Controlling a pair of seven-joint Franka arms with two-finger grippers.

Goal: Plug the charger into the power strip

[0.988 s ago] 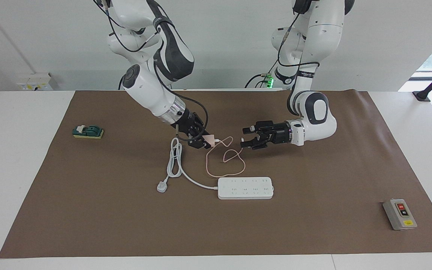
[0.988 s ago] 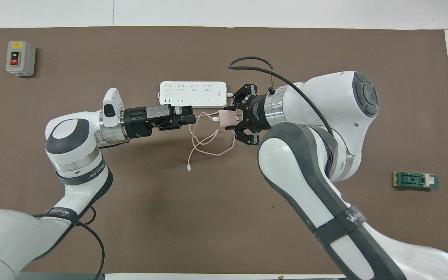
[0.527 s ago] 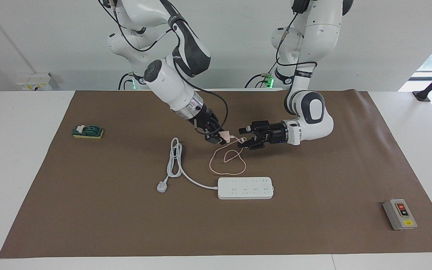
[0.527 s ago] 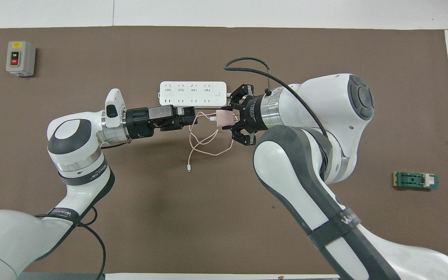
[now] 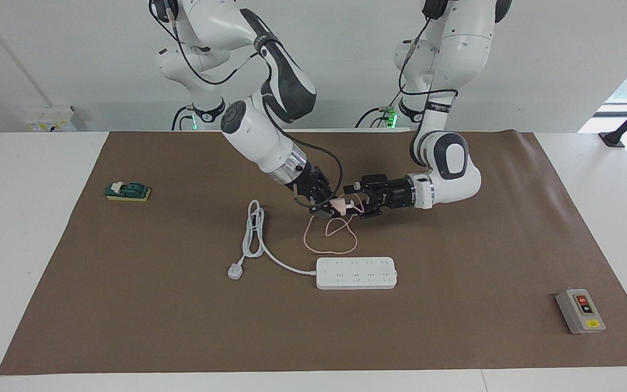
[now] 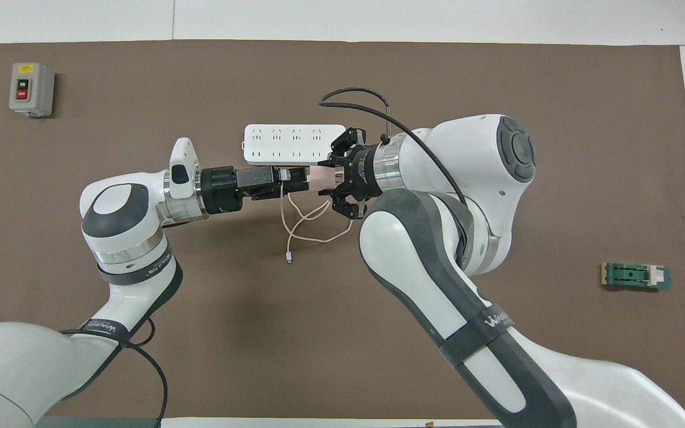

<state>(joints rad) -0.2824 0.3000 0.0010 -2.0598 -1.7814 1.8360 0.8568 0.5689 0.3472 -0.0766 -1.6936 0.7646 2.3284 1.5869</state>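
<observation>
Room: a white wall stands at the robots' end, and a white counter carries a brown mat.
Charger: the small pink charger is up in the air over the mat, with both hands meeting at it. Its thin pink cable hangs down and loops on the mat.
Right hand: the right hand is clamped on the charger.
Left hand: the left hand comes in level from the left arm's end and reaches the charger's free end. Its fingers are wide open.
Power strip: the power strip lies flat on the mat, farther from the robots than the charger. Its long side runs from one arm's end toward the other arm's end.
What matters next: it looks like a handover, so the charger likely must swap hands first. Then it must go out and down to the strip, prongs toward the holes.
Other things: a white plug, a grey button box and a green block sit well apart.
</observation>
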